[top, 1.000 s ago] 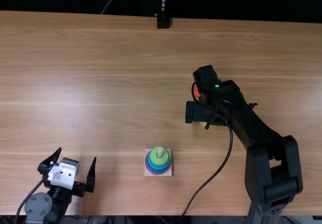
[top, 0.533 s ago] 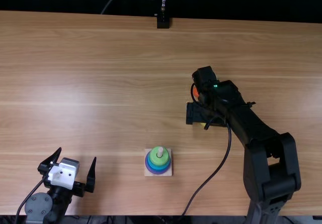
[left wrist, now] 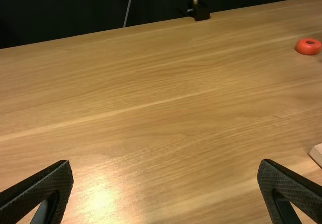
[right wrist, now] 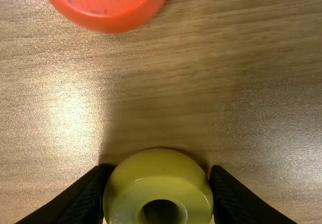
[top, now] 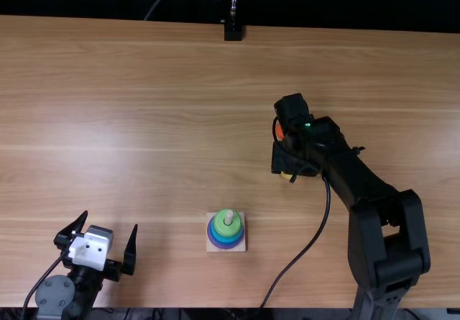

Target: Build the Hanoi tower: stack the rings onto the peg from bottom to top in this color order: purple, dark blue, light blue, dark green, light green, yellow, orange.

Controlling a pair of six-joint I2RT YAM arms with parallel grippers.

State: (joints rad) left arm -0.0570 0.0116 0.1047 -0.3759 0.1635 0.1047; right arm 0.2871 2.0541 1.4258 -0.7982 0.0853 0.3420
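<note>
My right gripper (top: 287, 170) is at the table's right half, over the yellow ring (top: 287, 176), which it partly covers. In the right wrist view, both fingertips of the right gripper (right wrist: 158, 176) press against opposite sides of the yellow ring (right wrist: 160, 176). The orange ring (top: 279, 131) lies just beyond it, also seen as an orange ring (right wrist: 108, 7) on the wood. On the square base (top: 241, 247), green rings (top: 226, 227) top blue and purple ones around the peg (top: 228, 217). Lower left, my left gripper (top: 108, 226) stands open and holds nothing; its fingertips frame bare wood, left gripper (left wrist: 166, 168).
A black stand (top: 233, 30) is at the table's far edge. The right arm's cable (top: 316, 235) loops over the table between the ring stack and that arm. The wooden base's corner (left wrist: 317, 153) lies to the right of the left gripper.
My right gripper's fingers have closed inward around the yellow ring, while its arm has shifted very slightly to the left. The left arm and the ring stack have stayed put.
</note>
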